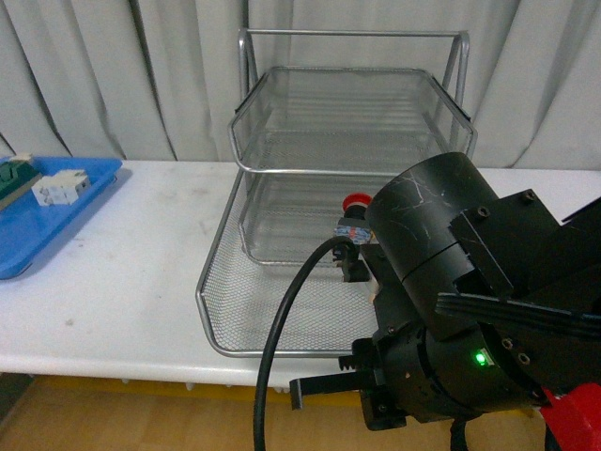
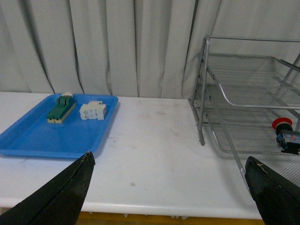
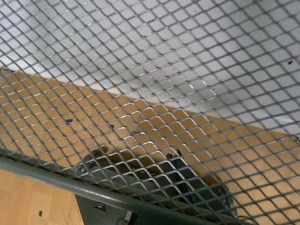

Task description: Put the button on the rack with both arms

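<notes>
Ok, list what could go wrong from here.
1. The button sits in the rack, close to the right arm; any arm movement might knock it over.
2. The right wrist view shows only mesh, so the right gripper's state cannot be checked.
3. The arm hides much of the button in the front view.

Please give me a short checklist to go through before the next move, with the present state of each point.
1. Button is at the rack: ok, it shows over the bottom tray's mesh in the front and left wrist views.
2. Button is resting free on the mesh: cannot tell, the right arm hides the area beside it in the front view.
3. Right gripper state: cannot tell, its own camera shows only mesh close up.
4. Left gripper is open and empty: ok, its fingers are spread wide with nothing between them.
5. Left gripper is clear of the rack: ok, it hangs over the table's front edge.
6. Blue tray parts undisturbed: ok, both lie in the tray.
</notes>
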